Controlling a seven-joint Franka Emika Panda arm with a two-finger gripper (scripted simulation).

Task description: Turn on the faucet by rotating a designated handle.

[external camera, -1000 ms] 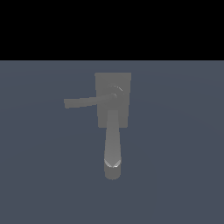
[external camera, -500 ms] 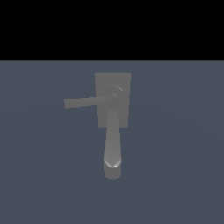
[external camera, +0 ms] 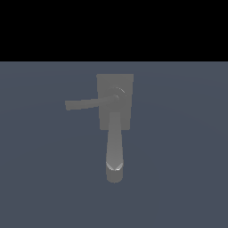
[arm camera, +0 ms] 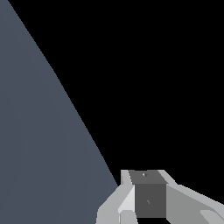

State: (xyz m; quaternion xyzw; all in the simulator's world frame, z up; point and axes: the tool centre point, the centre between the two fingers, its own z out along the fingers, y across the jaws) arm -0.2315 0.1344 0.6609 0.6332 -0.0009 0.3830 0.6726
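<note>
The faucet point(external camera: 115, 113) is a matte grey fixture with a rectangular block base and a round hub point(external camera: 118, 94), seen in the exterior view. Its thick tapering spout point(external camera: 114, 153) runs toward the camera and ends in a round tip. The handle point(external camera: 84, 104) is a thin straight bar that projects from the hub toward the exterior view's left. My gripper does not show in the exterior view. In the wrist view only part of my gripper point(arm camera: 146, 199) shows at the picture's edge, with light grey fingers point(arm camera: 127, 199) around a dark block. The faucet is out of the wrist view.
The faucet stands on a flat blue-grey floor point(external camera: 178, 169), which also shows in the wrist view point(arm camera: 39, 144). Black background lies beyond the floor's far edge.
</note>
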